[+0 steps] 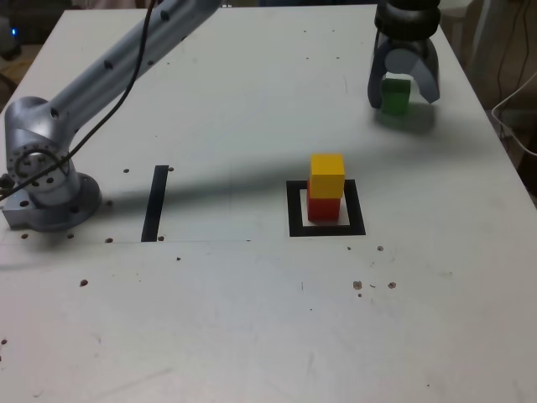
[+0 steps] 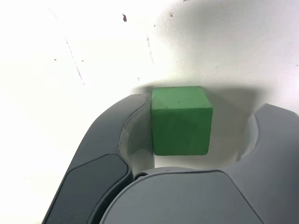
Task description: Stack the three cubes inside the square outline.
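In the exterior view, the arm (image 1: 126, 50) reaches from its base (image 1: 46, 180) near the table's (image 1: 252, 336) left edge across to the far right corner, where the gripper (image 1: 404, 84) hangs straddling the green cube (image 1: 395, 95). The jaws stand spread, one on each side of the cube; the upper part of the cube shows below the gripper body, and whether it rests on the table is hard to make out here. The square outline (image 1: 294, 210) lies near the middle of the table, towards the exterior view's right. Inside it the red cube (image 1: 323, 208) sits on the white centre, mostly covered by the yellow cube (image 1: 327, 175) stacked on top. A straight black strip (image 1: 155, 202) lies well apart, nearer the base.

In the wrist view, the green cube (image 2: 181, 120) fills only the left part of the space between the jaws of the gripper (image 2: 196, 126). One jaw touches, or nearly touches, a side of the cube; the other stands clear of it with a shadowed gap between. The jaw tips are in sight.
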You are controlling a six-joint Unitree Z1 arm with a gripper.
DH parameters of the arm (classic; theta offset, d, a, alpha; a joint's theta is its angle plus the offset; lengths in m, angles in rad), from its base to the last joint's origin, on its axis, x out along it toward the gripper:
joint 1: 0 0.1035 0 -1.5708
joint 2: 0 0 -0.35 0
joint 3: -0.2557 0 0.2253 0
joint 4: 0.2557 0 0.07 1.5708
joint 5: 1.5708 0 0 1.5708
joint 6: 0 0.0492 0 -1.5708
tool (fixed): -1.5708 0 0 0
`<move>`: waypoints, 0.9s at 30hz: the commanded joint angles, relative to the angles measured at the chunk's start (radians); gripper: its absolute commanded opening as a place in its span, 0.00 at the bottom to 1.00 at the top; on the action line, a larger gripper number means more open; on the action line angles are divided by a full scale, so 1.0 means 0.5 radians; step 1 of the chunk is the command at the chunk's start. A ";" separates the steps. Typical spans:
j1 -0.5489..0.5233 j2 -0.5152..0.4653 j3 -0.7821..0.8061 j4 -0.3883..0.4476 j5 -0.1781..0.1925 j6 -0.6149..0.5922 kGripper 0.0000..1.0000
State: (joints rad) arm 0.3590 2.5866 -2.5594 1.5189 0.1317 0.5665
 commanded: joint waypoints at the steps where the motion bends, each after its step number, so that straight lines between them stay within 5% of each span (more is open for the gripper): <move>1: -0.007 0.006 -0.016 0.006 0.021 -0.010 0.60; 8: -0.011 0.003 -0.021 -0.020 0.069 -0.017 0.38; 17: -0.015 0.003 0.001 -0.034 0.054 -0.010 0.34; 27: -0.039 -0.061 0.032 -0.075 0.039 0.017 0.18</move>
State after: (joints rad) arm 0.3427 2.5759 -2.5477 1.4821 0.1482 0.5736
